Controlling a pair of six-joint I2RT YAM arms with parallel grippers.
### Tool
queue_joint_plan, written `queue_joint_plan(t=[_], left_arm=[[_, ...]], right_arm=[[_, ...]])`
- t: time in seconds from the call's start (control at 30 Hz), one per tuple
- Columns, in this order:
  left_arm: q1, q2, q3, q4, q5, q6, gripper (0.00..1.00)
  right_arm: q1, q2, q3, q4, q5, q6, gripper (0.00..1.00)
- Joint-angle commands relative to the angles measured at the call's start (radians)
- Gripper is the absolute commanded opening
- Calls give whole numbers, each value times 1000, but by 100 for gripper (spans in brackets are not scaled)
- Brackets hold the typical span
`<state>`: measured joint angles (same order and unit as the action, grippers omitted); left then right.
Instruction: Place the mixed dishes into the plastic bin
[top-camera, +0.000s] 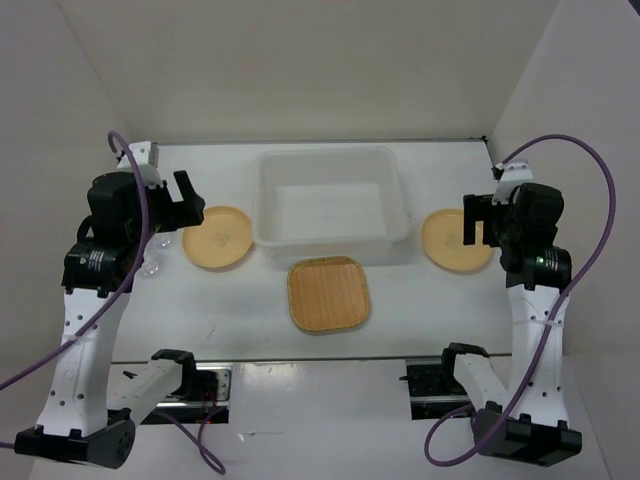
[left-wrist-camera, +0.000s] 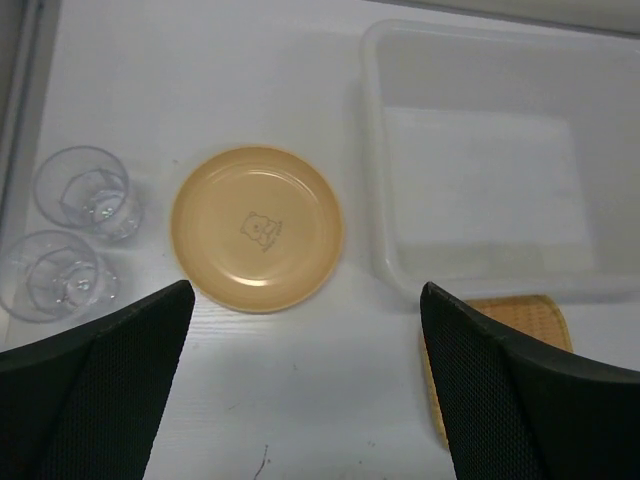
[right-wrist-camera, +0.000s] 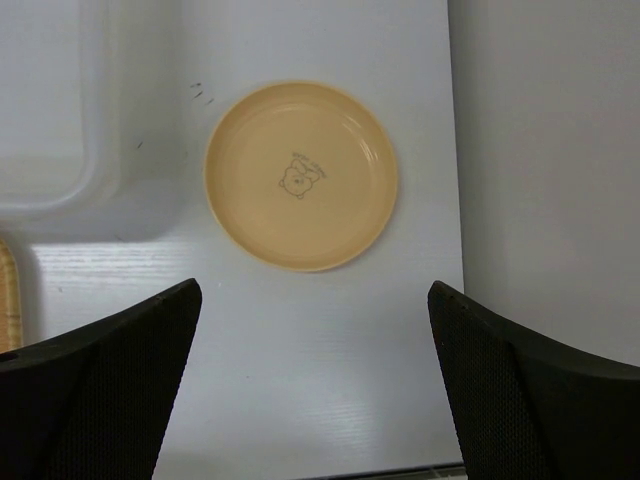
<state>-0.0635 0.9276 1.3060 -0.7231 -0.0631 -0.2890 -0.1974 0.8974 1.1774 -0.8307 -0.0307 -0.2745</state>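
Mixed dishes: none inside the translucent white rectangular plastic bin (top-camera: 325, 243) yet, all five lying on the white desk (top-camera: 420, 300) around it. Just left of the bin, one round tan-yellow plate (left-wrist-camera: 257, 228) with a small bear drawing in the middle. Further left of the bin, a small clear glass cup (left-wrist-camera: 85, 190) and a second clear glass cup (left-wrist-camera: 55, 275), both upright, close beside each other. Just right of the bin, a second round tan-yellow plate (right-wrist-camera: 301, 175) with the same drawing. At the near side of the bin, almost at its wall, a rounded-square tan plate with woven pattern (top-camera: 329, 294). Bin empty and open at the top, standing in the middle, probably so as to be reachable for both arms equally.

Left gripper (left-wrist-camera: 305, 290) spread wide, pinching nothing, hanging above the plate left of the bin, tilted well forward. Right gripper (right-wrist-camera: 313, 286) spread wide too and empty, hanging above the plate right of the bin. Seemingly held high and open like this to see the dishes well and to take one on each side.

Judged as the very start: no dish lifted. Flat plates probably hard to take from above; likely necessary to catch the rim at the edge. Glass cups smooth and easy to tip; better to close softly on the wall.
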Motion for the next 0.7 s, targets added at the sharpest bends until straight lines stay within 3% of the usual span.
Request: queue_joint_plan(t=[0.0, 0.2, 0.43, 0.53, 0.57, 0.67], left_arm=[[-36, 23, 13, 54, 138, 1, 100], [-133, 105, 3, 39, 328, -82, 100], [-289, 117, -8, -15, 286, -136, 100], [-361, 139, -8, -104, 286, -159, 100], [-378, 139, -17, -116, 295, -194, 100], [-429, 120, -132, -89, 350, -301, 100]], right_arm=[[-20, -31, -27, 15, -35, -9, 98], [-31, -11, -76, 24, 35, -58, 98], [-31, -47, -101, 4, -87, -225, 98], [-31, -94, -91, -21, -282, -261, 54], [-31, -104, -91, -42, -325, -278, 25], [-31, -114, -82, -76, -463, -357, 0]])
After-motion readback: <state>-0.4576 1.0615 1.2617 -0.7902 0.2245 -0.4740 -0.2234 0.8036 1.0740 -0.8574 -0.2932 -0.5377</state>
